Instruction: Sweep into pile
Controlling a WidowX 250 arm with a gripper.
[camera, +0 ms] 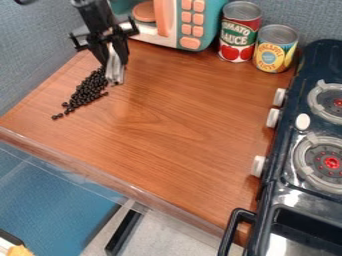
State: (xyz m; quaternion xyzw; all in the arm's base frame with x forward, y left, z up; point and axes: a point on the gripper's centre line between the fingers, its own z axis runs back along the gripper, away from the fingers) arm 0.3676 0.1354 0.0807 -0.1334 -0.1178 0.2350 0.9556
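The black gripper [115, 61] is seen at the upper left of the wooden counter [180, 110], hung from the arm at the top edge and pointed down. Its jaws are closed partway, and a pale grey-white strip [114, 74] is gripped between them, with its lower end held low over the wood; whether the wood is touched by it cannot be told. Just beside the strip, on the left part of the counter, the small black beads [87, 91] are gathered in a slanting band, heaped more thickly near the strip and thinned to a few loose ones toward the front left (beans might equally be meant by such shapes). Behind, the toy microwave [189, 25] is placed at the back edge, with the tomato sauce can [239, 32] and the pineapple can [274, 48] set side by side to its right. The right side is taken up by the dark toy stove [288, 192].
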